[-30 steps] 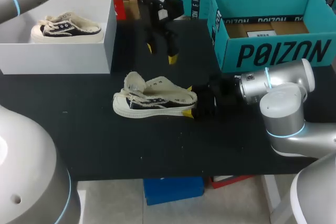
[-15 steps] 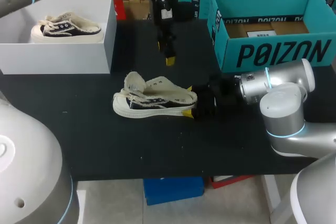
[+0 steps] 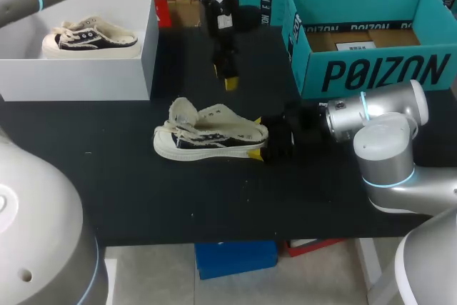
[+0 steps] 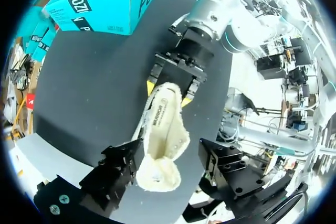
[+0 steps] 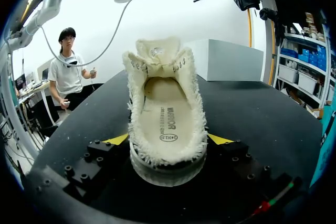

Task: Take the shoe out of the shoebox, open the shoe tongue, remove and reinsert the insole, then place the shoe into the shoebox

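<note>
Cream canvas shoe (image 3: 211, 133) lies unmoved on the black bench (image 3: 214, 198), heel clamped in my right gripper (image 3: 255, 136). My left gripper (image 3: 224, 76), fingers apart, has swivelled over it within the last second; I judge it aligning for the tongue.

Even overhead light; the black table (image 3: 214, 198) soaks it up, the white shoebox (image 3: 71, 80) and shoe (image 3: 207, 133) glow brightly.
</note>
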You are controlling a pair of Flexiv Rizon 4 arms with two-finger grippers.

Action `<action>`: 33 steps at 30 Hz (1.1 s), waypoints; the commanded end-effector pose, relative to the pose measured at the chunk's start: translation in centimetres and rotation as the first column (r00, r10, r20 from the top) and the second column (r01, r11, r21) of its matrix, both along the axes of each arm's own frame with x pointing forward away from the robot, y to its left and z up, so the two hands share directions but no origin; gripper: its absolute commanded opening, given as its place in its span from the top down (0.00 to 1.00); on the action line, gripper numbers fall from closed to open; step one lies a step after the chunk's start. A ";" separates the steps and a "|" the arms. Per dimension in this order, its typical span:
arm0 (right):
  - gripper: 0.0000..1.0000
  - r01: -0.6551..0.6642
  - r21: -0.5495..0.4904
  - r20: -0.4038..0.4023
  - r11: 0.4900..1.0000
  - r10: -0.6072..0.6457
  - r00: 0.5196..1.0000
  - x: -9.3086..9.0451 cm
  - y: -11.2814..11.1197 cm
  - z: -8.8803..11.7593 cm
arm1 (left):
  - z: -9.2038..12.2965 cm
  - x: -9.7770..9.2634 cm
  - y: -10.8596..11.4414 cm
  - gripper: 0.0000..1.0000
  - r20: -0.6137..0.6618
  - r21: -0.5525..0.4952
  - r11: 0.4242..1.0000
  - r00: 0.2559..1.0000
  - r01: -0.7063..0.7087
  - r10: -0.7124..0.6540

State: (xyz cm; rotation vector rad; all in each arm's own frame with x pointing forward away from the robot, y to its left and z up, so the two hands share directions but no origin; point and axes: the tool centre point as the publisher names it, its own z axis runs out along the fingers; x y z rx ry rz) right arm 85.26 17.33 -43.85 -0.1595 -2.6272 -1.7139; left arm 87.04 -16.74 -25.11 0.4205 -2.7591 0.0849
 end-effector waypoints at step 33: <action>1.00 0.000 0.000 -0.001 1.000 0.000 1.000 0.1 0.0 -0.1 | -4.4 -3.0 3.2 1.00 0.009 -0.059 0.973 0.975 0.222 -0.222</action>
